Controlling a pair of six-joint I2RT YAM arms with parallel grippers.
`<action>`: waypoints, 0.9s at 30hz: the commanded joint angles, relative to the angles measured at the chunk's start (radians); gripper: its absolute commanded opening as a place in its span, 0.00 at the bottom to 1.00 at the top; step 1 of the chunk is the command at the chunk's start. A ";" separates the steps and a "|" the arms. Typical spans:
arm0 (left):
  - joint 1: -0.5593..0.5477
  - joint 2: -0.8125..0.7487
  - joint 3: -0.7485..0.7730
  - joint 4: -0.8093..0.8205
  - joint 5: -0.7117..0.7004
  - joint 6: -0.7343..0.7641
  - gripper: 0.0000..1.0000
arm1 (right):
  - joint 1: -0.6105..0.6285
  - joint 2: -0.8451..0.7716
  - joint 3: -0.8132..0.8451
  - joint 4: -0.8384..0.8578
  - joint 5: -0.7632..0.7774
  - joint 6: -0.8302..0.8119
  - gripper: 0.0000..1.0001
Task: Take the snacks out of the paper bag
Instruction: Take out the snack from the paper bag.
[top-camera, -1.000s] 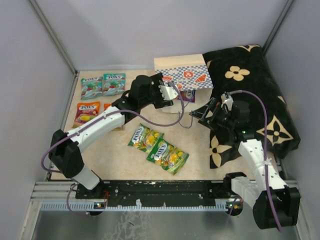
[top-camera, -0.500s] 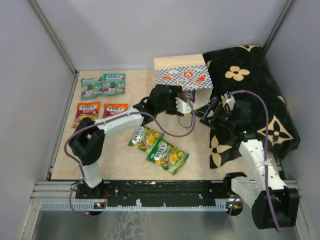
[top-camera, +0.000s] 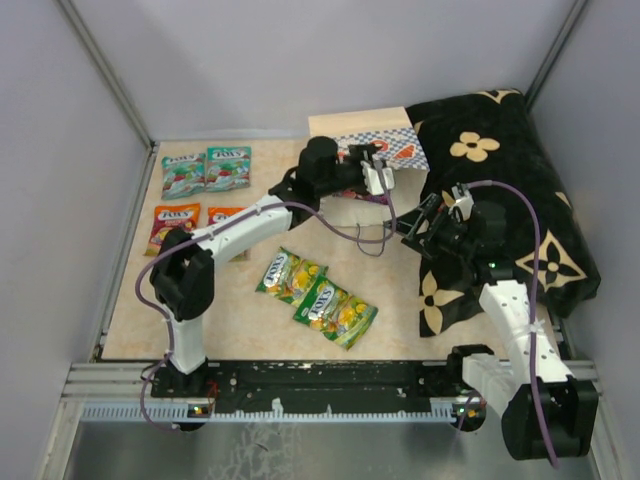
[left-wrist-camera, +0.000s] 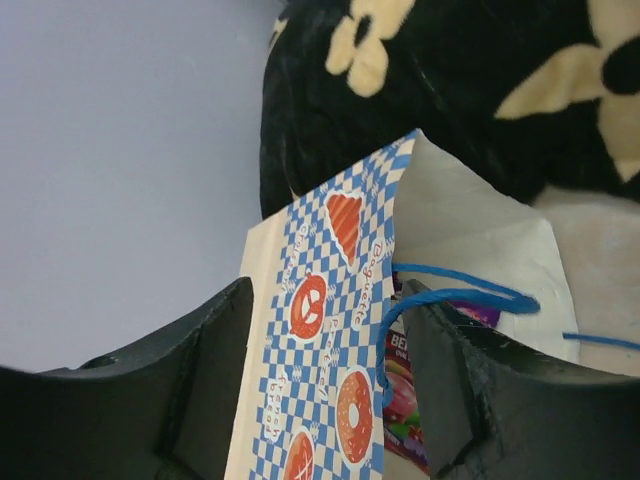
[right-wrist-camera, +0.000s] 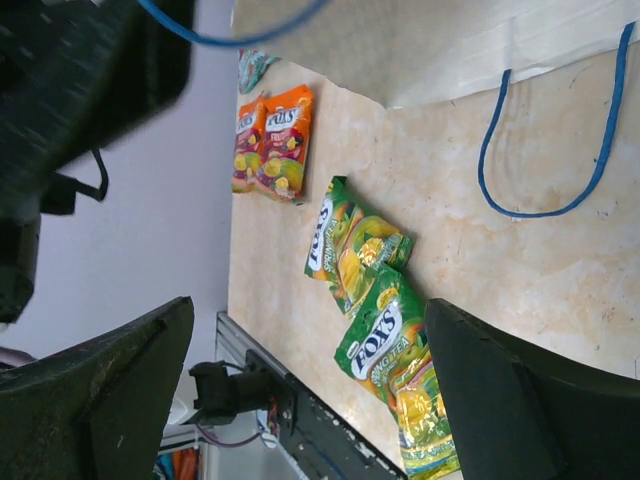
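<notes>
The paper bag (top-camera: 362, 128) lies on its side at the back of the table, mouth toward the arms. My left gripper (top-camera: 376, 175) is at that mouth. In the left wrist view its open jaws (left-wrist-camera: 325, 300) straddle the bag's checkered upper wall (left-wrist-camera: 335, 330), one finger outside, one inside by the blue cord handle (left-wrist-camera: 455, 296). A purple snack packet (left-wrist-camera: 405, 400) shows inside. On the table lie teal packets (top-camera: 207, 169), orange ones (top-camera: 174, 222) and green ones (top-camera: 315, 295). My right gripper (top-camera: 424, 224) hangs open and empty beside the bag, green packets (right-wrist-camera: 372, 300) far below it.
A black flower-patterned cloth (top-camera: 500, 190) covers the right side, with the right arm over it. Grey walls close the left, back and right. A loose blue cord loop (right-wrist-camera: 545, 150) lies on the table before the bag. The metal rail (top-camera: 320, 385) runs along the near edge.
My left gripper has swung from the bag's left side to its mouth and risen, jaws narrowing around the upper wall, which has lifted. The right gripper has barely moved.
</notes>
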 joint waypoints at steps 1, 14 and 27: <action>0.056 0.036 0.097 -0.065 0.231 -0.141 0.57 | -0.015 -0.022 -0.006 0.039 -0.024 0.005 0.99; 0.179 0.131 0.287 -0.108 0.293 -0.640 0.00 | 0.052 0.037 -0.038 0.137 0.120 -0.014 0.98; 0.178 0.175 0.431 -0.218 0.086 -1.030 0.00 | 0.333 0.394 -0.107 0.700 0.655 0.552 0.78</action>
